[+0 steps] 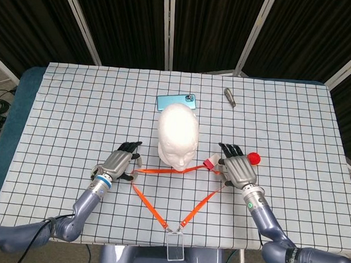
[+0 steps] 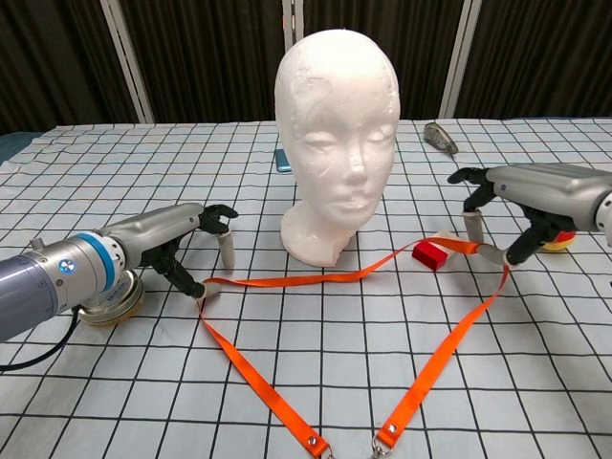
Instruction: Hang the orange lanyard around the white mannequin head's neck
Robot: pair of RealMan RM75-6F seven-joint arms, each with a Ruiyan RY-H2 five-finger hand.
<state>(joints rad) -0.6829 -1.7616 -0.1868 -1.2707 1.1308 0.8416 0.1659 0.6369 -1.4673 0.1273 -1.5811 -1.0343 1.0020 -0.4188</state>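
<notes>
Lying on the worktop just near of the mannequin head point(image 2: 337, 134), the orange lanyard point(image 2: 316, 279) gets pinched by both hands, left hand point(image 2: 182, 244) and right hand point(image 2: 521, 196), fingers point(image 2: 228, 251) closed on opposite corners, probably to spread the loop wide enough to lift over.

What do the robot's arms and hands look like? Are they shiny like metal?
Yes, rather shiny. Both arms are smooth, rounded tubes of grey-blue metal. The left hand and right hand have silver-grey backs, dark fingers and pale fingertips. The left wrist has a white band with a blue ring and a small blue dot. The right wrist carries a small green mark. A black cable hangs under the left arm.
</notes>
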